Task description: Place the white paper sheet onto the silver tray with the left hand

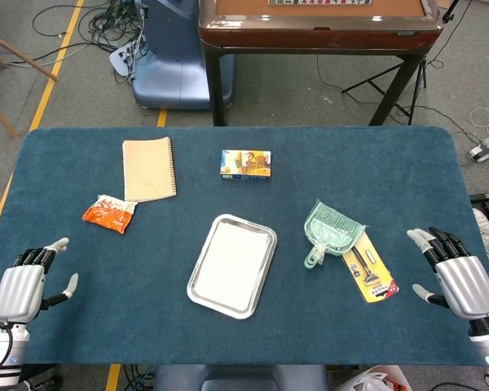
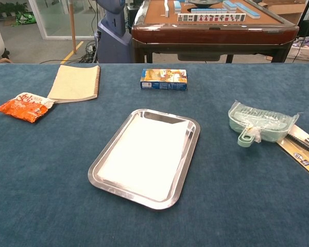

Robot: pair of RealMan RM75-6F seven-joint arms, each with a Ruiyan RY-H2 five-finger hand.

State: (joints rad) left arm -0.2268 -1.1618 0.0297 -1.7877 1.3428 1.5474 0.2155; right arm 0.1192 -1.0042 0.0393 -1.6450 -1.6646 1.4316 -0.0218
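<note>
Paper lies in the tray, both hands clear at the near corners

The left robot hand sits at the lower left of the head view, at the near edge of the bench, fingers apart and holding nothing. The right robot hand mirrors it at the lower right, likewise spread and empty. Neither shows in the chest view. Their place well apart from everything suggests the placing is done and the arms are parked out of the way

The white paper sheet lies flat inside the silver tray at the middle of the frame, within the rim on all sides, so the task looks complete

Counted: one sheet, one tray, two hands. Around them, one spiral notebook at upper left, one orange snack packet just below it, one small printed box above the tray, one green dustpan to the tray's right, and one yellow carded tool partly under the dustpan's edge, all left untouched as bystanders
</note>
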